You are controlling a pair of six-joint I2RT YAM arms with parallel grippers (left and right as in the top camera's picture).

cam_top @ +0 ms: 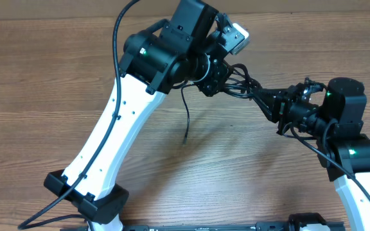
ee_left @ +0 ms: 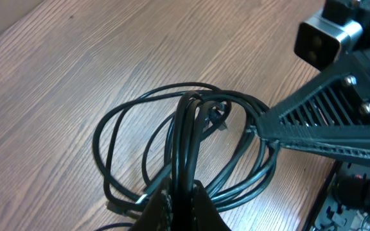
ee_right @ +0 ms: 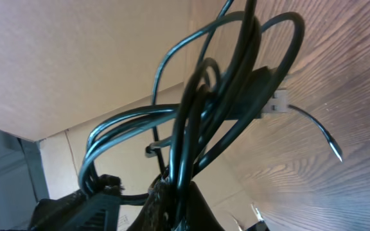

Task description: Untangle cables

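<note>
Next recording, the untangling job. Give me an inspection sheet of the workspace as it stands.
surface: wood-grain table.
job's things: cables bunched in overlapping loops between the two grippers; one loose end hangs toward the table.
clutter: nothing seen.
grippers: left gripper shut on the cables; right gripper shut on the cables.
cables: thick black arm wire runs along the left arm.
surroundings: plain beige surface beyond the table.

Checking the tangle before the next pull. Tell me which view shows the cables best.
Left wrist: the cables show as spread loops against the table. Overhead shows them only as a small dark clump; right wrist shows crowded, overlapping strands.
</note>
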